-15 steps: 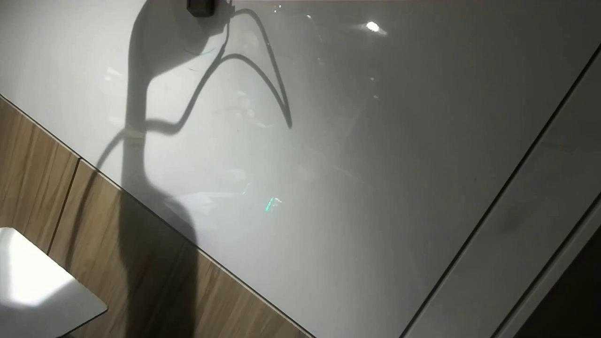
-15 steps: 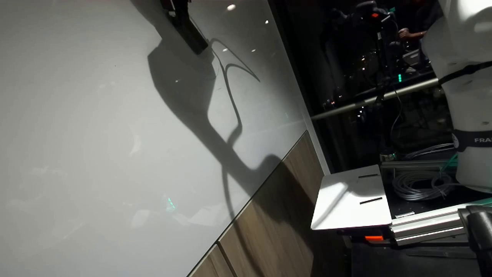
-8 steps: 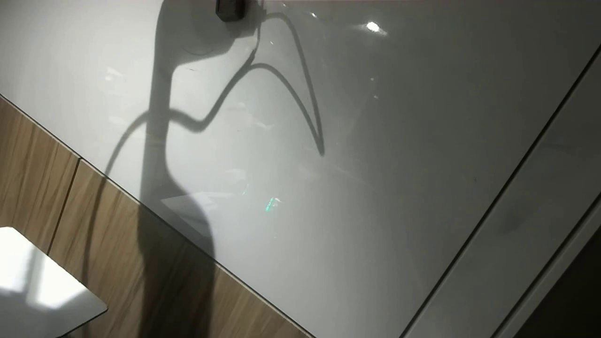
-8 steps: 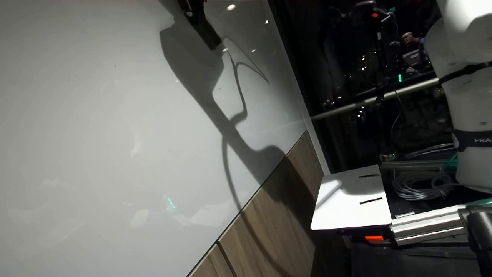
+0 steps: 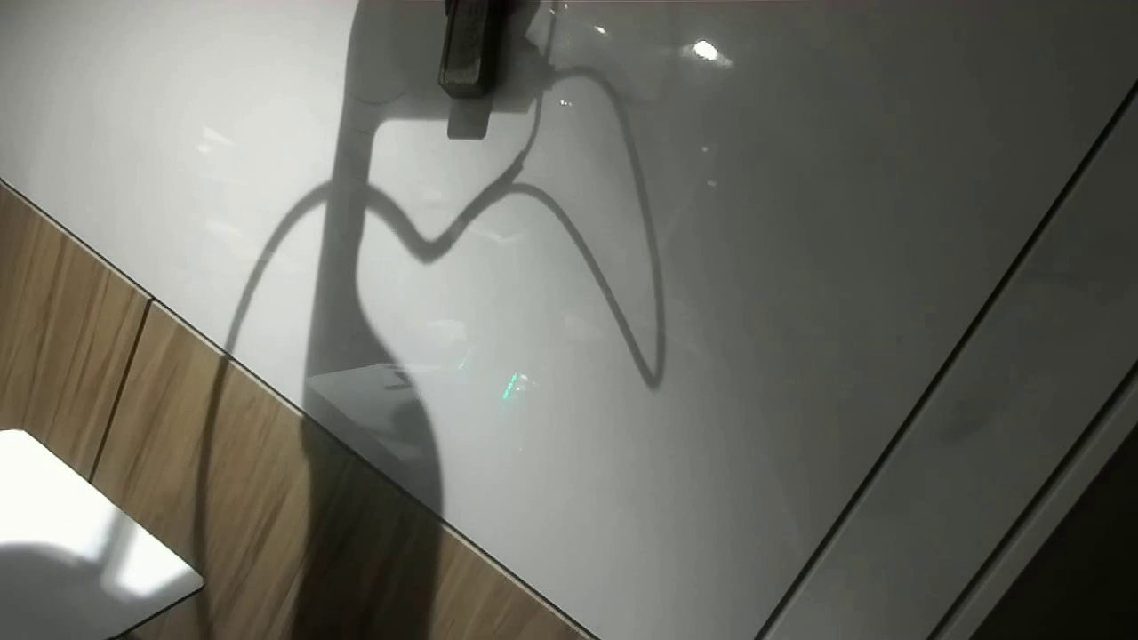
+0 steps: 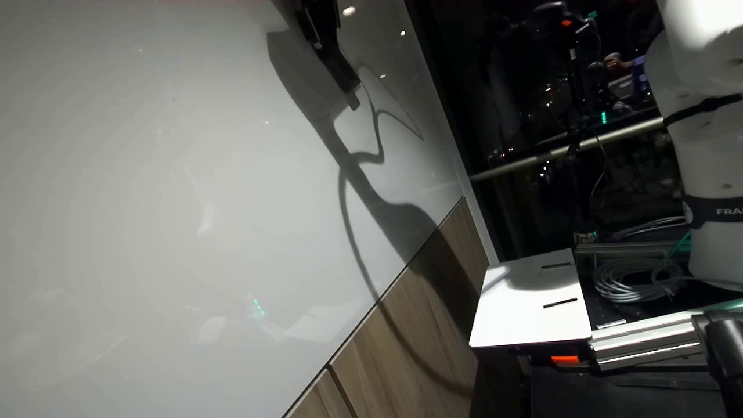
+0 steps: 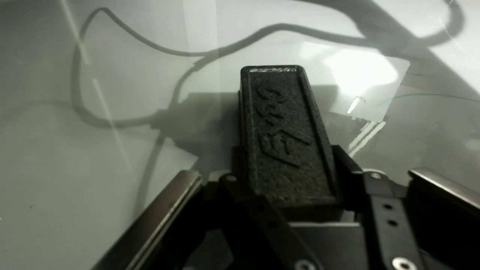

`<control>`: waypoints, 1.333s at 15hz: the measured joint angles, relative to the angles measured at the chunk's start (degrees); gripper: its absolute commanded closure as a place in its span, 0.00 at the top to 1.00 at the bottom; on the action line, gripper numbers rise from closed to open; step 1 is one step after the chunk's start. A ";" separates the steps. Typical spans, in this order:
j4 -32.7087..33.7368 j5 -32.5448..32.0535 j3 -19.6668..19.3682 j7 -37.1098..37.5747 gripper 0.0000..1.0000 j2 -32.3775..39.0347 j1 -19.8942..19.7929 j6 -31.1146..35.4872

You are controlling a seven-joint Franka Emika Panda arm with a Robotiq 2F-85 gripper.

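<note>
My gripper (image 7: 287,165) is shut on a dark, rectangular eraser (image 7: 281,112) with raised "EXPO" lettering. The fingers press on its two long sides, and its far end sticks out beyond them. The eraser also shows at the top in both exterior views (image 5: 468,53) (image 6: 341,69), end pointing down, and most of the gripper is cut off there. It is over a glossy white surface (image 5: 711,356) (image 6: 145,203); I cannot tell whether it touches it. A thin curved teal line (image 7: 431,94) lies on that surface in the wrist view.
A wood-grain panel (image 5: 240,427) (image 6: 377,360) borders the white surface. A white plate (image 5: 133,551) (image 6: 534,325) stands beside the robot's base (image 6: 714,168), near coiled cables (image 6: 635,281). Dark glass (image 6: 522,87) lies behind. The arm and its cable cast large shadows on the white surface.
The gripper has moved right and downward in both exterior views with the eraser in it, and more of the eraser shows. The arm's shadow has shifted with it.
</note>
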 measured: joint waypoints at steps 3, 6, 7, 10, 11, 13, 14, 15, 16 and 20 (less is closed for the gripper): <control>-5.69 0.19 -0.01 1.05 0.31 -1.59 0.12 2.82; -14.60 0.21 1.60 3.30 0.31 -4.29 1.49 8.29; -17.39 0.20 2.49 4.27 0.31 -4.84 2.06 10.13; -23.70 0.16 4.73 6.70 0.31 -5.44 3.38 14.88; -25.21 0.12 5.17 7.22 0.31 -5.50 3.67 16.20; -27.20 0.11 5.61 7.61 0.31 -5.74 3.87 18.10; -27.82 0.11 5.65 7.61 0.31 -5.99 3.86 18.81; -28.29 0.11 5.65 7.61 0.31 -6.28 3.84 19.37; -28.79 0.11 5.64 7.61 0.31 -6.56 3.80 20.02; -29.51 0.11 5.61 7.60 0.31 -6.99 3.66 20.98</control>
